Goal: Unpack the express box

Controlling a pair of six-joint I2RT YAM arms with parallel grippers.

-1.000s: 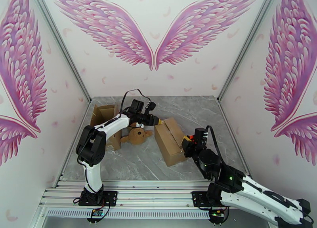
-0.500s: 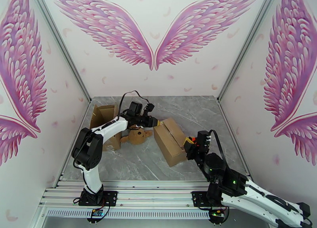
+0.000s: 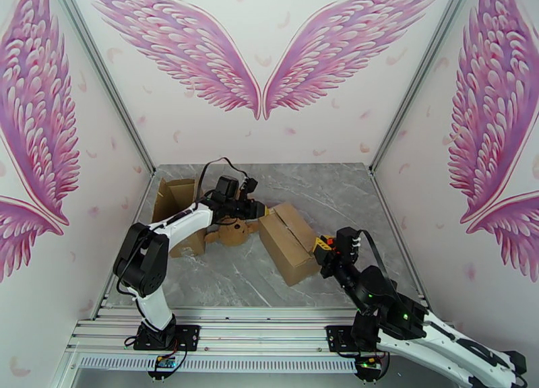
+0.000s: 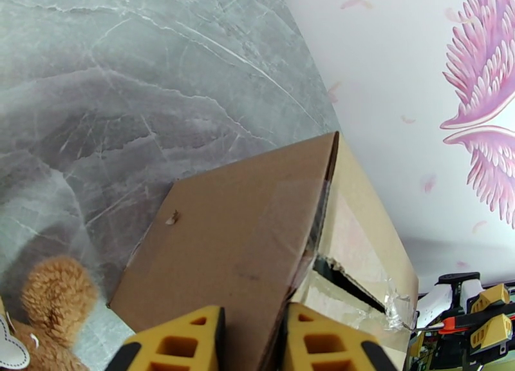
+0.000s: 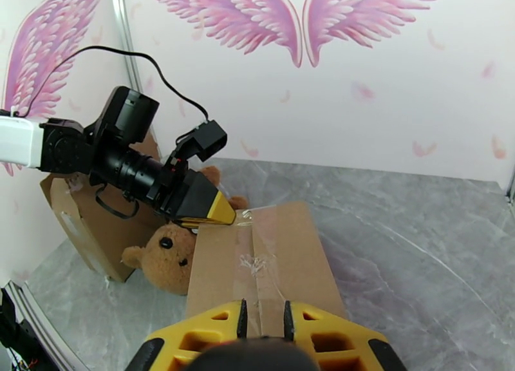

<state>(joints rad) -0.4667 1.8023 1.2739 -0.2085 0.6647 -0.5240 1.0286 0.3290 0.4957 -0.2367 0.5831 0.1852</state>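
- The express box [image 3: 288, 242] lies flat on the grey marble table [image 3: 343, 187], about mid-table. Its long axis runs from far-left to near-right, w/ one arm at each end.
- Top flaps are closed. In the right wrist view, clear tape [image 5: 250, 260] runs along the centre seam, a bit crumpled.
- The left gripper [image 3: 264, 211] is at the far-left end. In its own wrist view the yellow fingers [image 4: 187, 348] sit either side of the box's upper edge, w/ cardboard filling the gap, so it's pinching that edge.
- The right gripper [image 3: 323, 243] is at the near-right end. Its fingers are drawn nearly together [image 5: 212, 330], w/ a slim gap showing cardboard, and it holds a red-and-black cutter, blade pointed at the taped end of the box.
- Each wrist cam catches the other arm: the left gripper's tip is on the far corner [image 5: 215, 211], and the right one is at the opposite end [image 4: 479, 308].
- A brown teddy bear [image 3: 232, 232] lies on the table just left of the box, under the left arm.
- Beyond the bear, an open carton [image 3: 174, 197] stands by the left wall, opening up.
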